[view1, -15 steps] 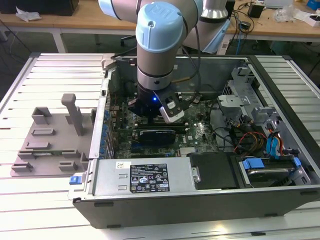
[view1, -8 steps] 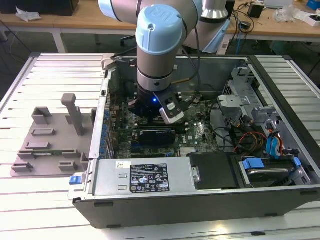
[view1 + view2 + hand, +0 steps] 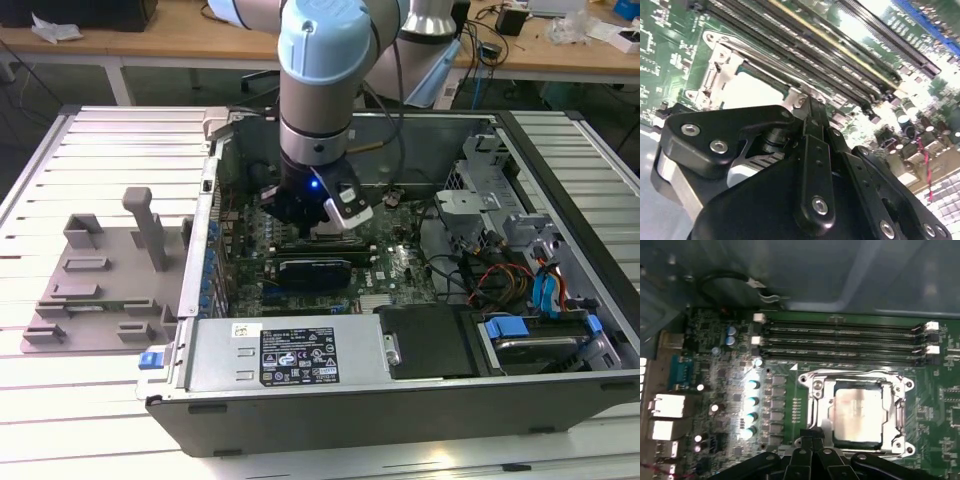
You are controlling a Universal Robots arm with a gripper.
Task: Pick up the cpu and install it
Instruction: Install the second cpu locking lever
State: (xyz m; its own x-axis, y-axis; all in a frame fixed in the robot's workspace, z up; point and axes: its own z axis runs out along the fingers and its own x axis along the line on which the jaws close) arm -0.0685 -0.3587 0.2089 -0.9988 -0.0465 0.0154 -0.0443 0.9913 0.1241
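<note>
Grey sheet metal makes the computer case (image 3: 300, 400), lying open on the slatted bench and taking up the exterior view from about ten o'clock round to five. The pale blue arm (image 3: 318, 80) comes down into it from twelve o'clock, with its wrist low over the board near the centre. Out at nine o'clock, right beside the case, sits the grey fixture tray (image 3: 90, 290). Inside the case lies the green motherboard (image 3: 790, 405), and in the first wrist view its long memory slots (image 3: 840, 340) run just beside the metal socket frame (image 3: 816, 405). The gripper (image 3: 812, 436) hangs at the frame's near edge. As far as both wrist views show, its fingers (image 3: 812, 107) are pressed together with nothing between them. The cpu (image 3: 857, 412), a silvery square, lies inside the frame and looks flat and squared to it, apart from the fingertips. I judge the step in hand to be the seating itself. Doing it well means keeping any contact light and straight down, with no sideways drag that could slide the chip across the contacts beneath. It also means checking that all four edges sit level within the frame, and keeping the fingers clear of the frame's raised edges and the nearest memory slot.
</note>
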